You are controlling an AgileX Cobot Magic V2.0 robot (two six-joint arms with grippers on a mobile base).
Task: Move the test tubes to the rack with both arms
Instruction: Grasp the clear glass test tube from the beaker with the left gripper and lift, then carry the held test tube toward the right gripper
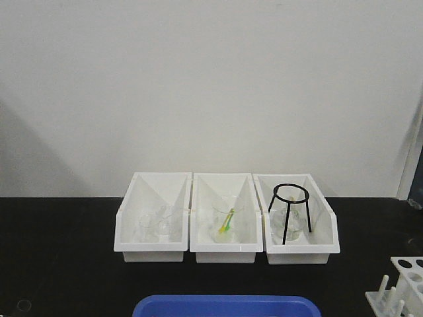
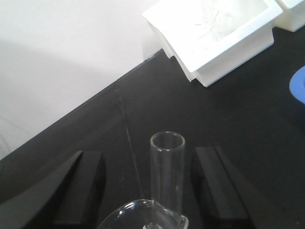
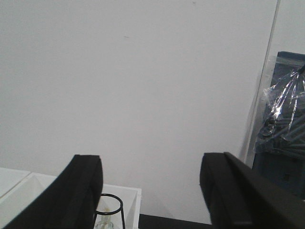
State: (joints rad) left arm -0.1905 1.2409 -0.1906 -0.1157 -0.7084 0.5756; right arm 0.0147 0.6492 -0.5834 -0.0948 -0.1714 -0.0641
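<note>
Fingers of the left gripper (image 2: 147, 160) stand spread wide, and a test tube (image 2: 167, 176) rises upright in the gap between them, open rim on top, with black surface showing on either side, so neither finger touches it. The tube sits a little nearer one finger than the other. At its foot a curved rim of clear glass (image 2: 127, 211) crosses the bottom of the wrist view; what vessel it belongs to I cannot tell. Beyond the fingers the black table (image 2: 143, 109) runs to its back edge, where it meets the pale wall, and a white bin (image 2: 228, 52) with faint glassware inside sits by that edge. A sliver of blue (image 2: 299, 86) shows further along.

The right gripper (image 3: 152, 164) is also spread apart and holds nothing; it faces the wall, raised above the bins. Below one finger is the ring of a black wire tripod (image 3: 108, 202).

From the front, three white bins line the table's back edge side by side: one (image 1: 153, 247) with clear glassware, the middle one (image 1: 225, 249) holding a beaker with a yellow-green item (image 1: 227, 220), the third (image 1: 304, 251) carrying the tripod. A blue tray (image 1: 225, 306) lies at the front edge, and the rack (image 1: 403, 284) stands at the front right corner, pegs upright, well apart from the bins.
</note>
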